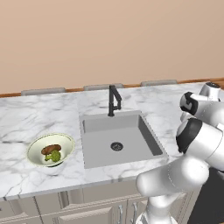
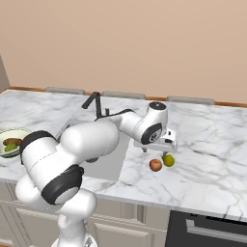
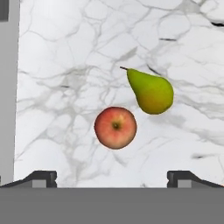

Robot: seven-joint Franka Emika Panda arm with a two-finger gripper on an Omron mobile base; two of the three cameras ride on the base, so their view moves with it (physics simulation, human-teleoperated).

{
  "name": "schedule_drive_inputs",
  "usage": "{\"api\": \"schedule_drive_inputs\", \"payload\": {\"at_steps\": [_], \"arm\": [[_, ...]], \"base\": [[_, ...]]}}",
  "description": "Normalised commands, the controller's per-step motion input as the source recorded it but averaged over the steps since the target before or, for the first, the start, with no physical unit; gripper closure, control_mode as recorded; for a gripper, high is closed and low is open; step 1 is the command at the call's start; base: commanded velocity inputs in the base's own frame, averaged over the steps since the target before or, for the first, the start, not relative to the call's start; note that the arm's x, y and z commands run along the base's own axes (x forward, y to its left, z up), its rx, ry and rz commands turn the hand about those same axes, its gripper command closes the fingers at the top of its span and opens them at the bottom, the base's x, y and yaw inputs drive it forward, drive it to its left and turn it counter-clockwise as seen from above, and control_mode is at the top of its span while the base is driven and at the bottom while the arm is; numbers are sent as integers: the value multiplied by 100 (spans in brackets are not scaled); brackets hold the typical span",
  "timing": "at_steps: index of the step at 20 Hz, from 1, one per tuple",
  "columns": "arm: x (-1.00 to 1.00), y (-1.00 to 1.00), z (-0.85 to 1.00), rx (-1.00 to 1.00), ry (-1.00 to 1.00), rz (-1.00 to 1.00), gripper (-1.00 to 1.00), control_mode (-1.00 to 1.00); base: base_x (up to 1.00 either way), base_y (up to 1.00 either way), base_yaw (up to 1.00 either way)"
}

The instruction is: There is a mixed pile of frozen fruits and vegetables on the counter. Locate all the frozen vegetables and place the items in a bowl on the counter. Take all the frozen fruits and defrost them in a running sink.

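Observation:
A red apple (image 3: 115, 127) and a yellow-green pear (image 3: 151, 92) lie close together on the white marble counter (image 3: 65, 65), right of the sink (image 2: 108, 166). My gripper (image 2: 155, 150) hangs open just above them, apple (image 2: 155, 165) and pear (image 2: 168, 160) below its fingers, nothing held. In the hand view the gripper (image 3: 113, 177) has its tips wide apart under the apple. Left of the sink (image 1: 131, 131), the pale bowl (image 1: 65, 142) holds the green broccoli (image 1: 53, 156) and the brown oblong lump (image 1: 51, 149). The bowl (image 2: 17, 130) also sits at the far left of the right base view.
A slim black faucet (image 1: 113, 100) stands behind the basin, and no water shows. The sink's edge (image 3: 6, 87) runs along the left of the hand view. A dark appliance front (image 2: 207, 226) sits under the counter at the right. Beige cabinets run below.

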Motion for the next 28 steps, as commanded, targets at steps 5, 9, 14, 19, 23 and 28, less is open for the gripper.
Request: {"api": "schedule_drive_inputs", "payload": {"at_steps": [5,9,14,19,23,28], "arm": [[2,0,-6,0,-9,0,-100,-100],[1,0,-19,0,-4,0,-100,-100],[1,0,-33,-2,0,0,-100,-100],[7,0,-18,-1,-1,0,-100,-100],[2,0,-13,0,-2,0,-100,-100],[10,0,-19,-1,-4,0,-100,-100]], "base": [[0,0,0],[0,0,0],[0,0,0],[0,0,0],[0,0,0],[0,0,0]]}}
